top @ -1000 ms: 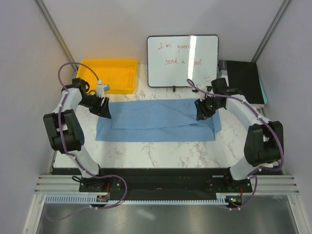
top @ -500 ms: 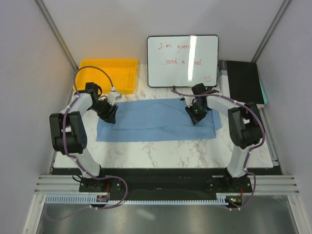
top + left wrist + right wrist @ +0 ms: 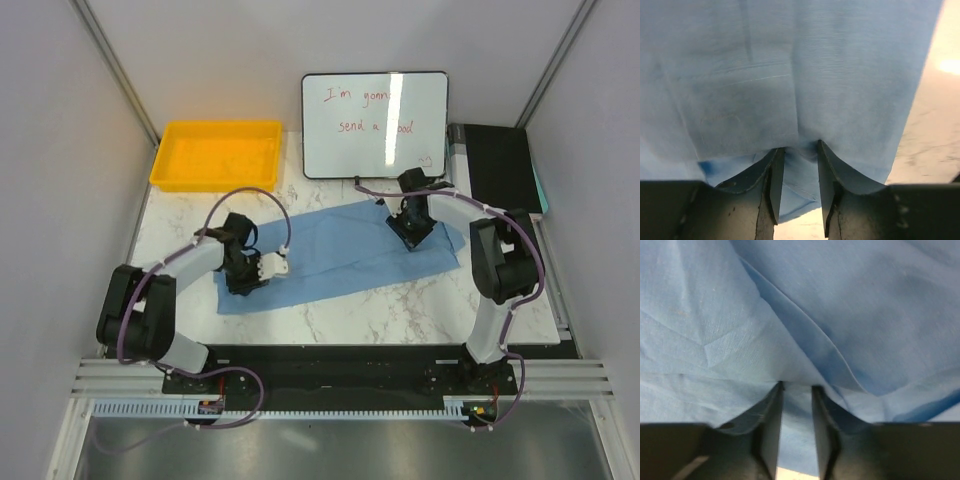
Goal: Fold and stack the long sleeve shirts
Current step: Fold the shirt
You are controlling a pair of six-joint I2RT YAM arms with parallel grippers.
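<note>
The light blue long sleeve shirt [image 3: 340,250] lies partly folded as a long strip across the marble table, slanting from near left to far right. My left gripper [image 3: 243,274] is at its near-left end, low on the cloth. In the left wrist view the gripper [image 3: 796,147] has its tips apart at the shirt. My right gripper [image 3: 412,228] is at the shirt's far-right end. In the right wrist view it [image 3: 796,386] is part open at a fold of the shirt [image 3: 840,300]. Collar and label are hidden.
A yellow plastic tray [image 3: 215,155] stands at the back left. A whiteboard [image 3: 375,125] with red writing stands at the back middle. A black box [image 3: 497,165] sits at the back right. Bare marble [image 3: 330,320] shows in front of the shirt.
My left gripper has moved from the back left toward the near edge, pulling the shirt's left end with it. The shirt now lies slanted. My right gripper has stayed almost in place.
</note>
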